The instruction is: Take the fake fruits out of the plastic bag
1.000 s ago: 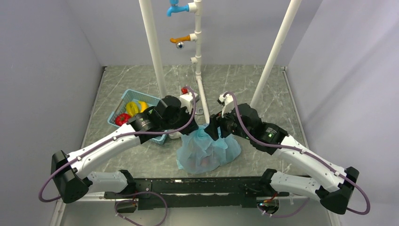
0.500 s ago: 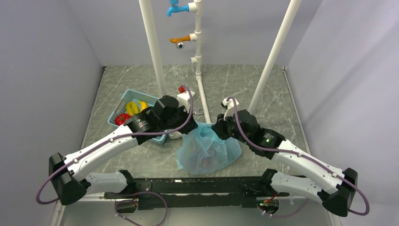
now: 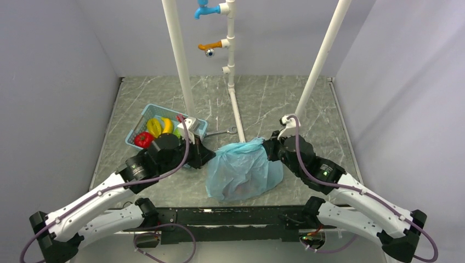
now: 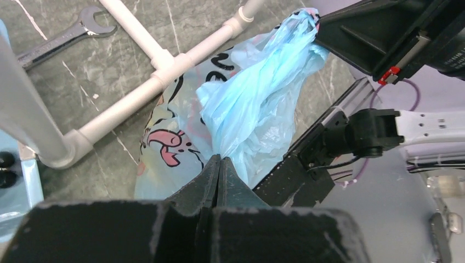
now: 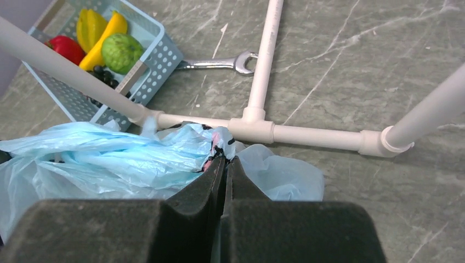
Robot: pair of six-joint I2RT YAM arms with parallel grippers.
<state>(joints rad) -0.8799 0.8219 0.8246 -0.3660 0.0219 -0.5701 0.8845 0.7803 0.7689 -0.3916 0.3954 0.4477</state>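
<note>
The plastic bag (image 3: 241,171), light blue and crinkly, sags on the table, its top edge pulled out between both grippers. My left gripper (image 3: 205,155) is shut on the film at the bag's left end (image 4: 241,109). At the right end of the bag (image 5: 109,159), by the black lettering, my right gripper (image 5: 225,160) is shut on the film too. The film hides any fake fruits inside the bag. A red fruit (image 3: 143,139) and a green fruit (image 5: 122,52) lie in the blue basket (image 3: 137,125).
The basket, also holding yellow bananas (image 3: 160,126), stands left of the bag, close behind my left wrist. A white pipe frame has a floor pipe (image 3: 237,115) behind the bag and uprights (image 3: 178,55). A wrench (image 3: 222,132) lies by it.
The right gripper has shut on the bag's right top and drawn right. My left arm has swung down and left with its grip, and the bag's top now stretches wide.
</note>
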